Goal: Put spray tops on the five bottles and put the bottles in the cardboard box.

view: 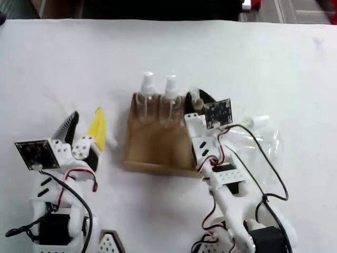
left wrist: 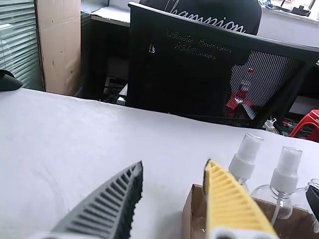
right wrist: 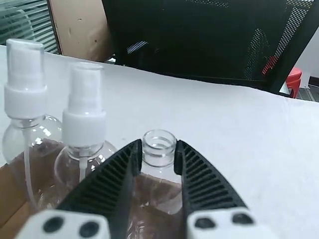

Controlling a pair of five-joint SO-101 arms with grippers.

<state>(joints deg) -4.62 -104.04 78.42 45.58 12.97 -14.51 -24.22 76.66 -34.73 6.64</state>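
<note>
An open cardboard box (view: 152, 153) lies mid-table. Two clear bottles with white spray tops (view: 148, 100) (view: 170, 101) stand at its far wall; they also show in the right wrist view (right wrist: 27, 124) (right wrist: 82, 144) and left wrist view (left wrist: 244, 164) (left wrist: 281, 184). My right gripper (right wrist: 158, 159) is shut on the neck of a third bottle without a top (right wrist: 159, 149), held at the box's far right corner (view: 196, 100). My left gripper (left wrist: 172, 184) stands open left of the box, nothing between its grey and yellow fingers (view: 84, 124).
A loose white spray top (view: 259, 121) lies on crinkled clear plastic (view: 258, 145) right of the box. A black chair (left wrist: 209, 69) stands beyond the table's far edge. White tabletop stretches away behind the box and to both sides.
</note>
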